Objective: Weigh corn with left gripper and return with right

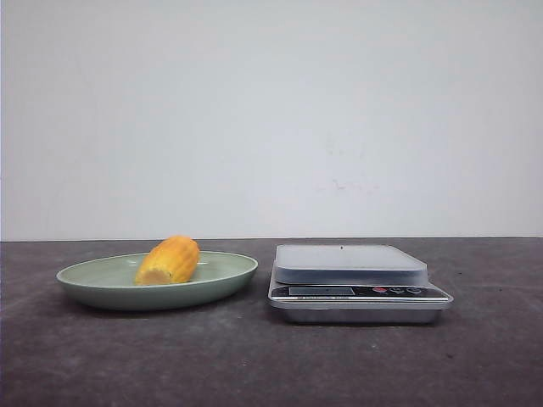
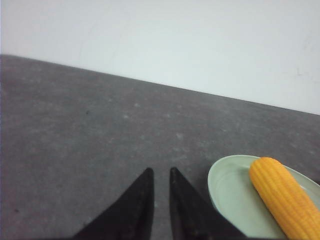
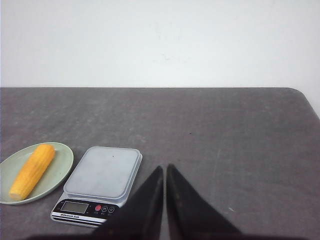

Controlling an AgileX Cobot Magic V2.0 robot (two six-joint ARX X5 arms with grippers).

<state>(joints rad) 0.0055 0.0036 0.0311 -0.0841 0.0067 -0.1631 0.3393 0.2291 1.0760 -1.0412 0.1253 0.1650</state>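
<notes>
A dark grey table [image 1: 254,356] with a rough, speckled top stretches out in front of a plain white wall [image 1: 271,110]. Two things sit on it side by side. On the left is a round, shallow green plate [image 1: 93,284] with a smooth, shiny look. The corn [image 1: 169,260] lies in the plate, a bit right of its middle — a short fat cob, yellow-orange, with bumpy rows of kernels running along it and a pale flat end pointing toward the camera. Just beside the plate, on the right and not touching it, stands a kitchen scale [image 1: 358,282]. It has a flat square tray on top with soft rounded corners, a silver body, and a dark front strip with a small screen and little red and dark buttons. The tray has nothing on it. Nothing stands between the corn and the scale. The left gripper [image 2: 160,176] hangs over bare table near the plate's edge, its two black pointed fingers nearly pressed together and pinching nothing. The right gripper [image 3: 164,171] hangs near the scale — its black fingers are pressed together too, with only a thin slit between them.
</notes>
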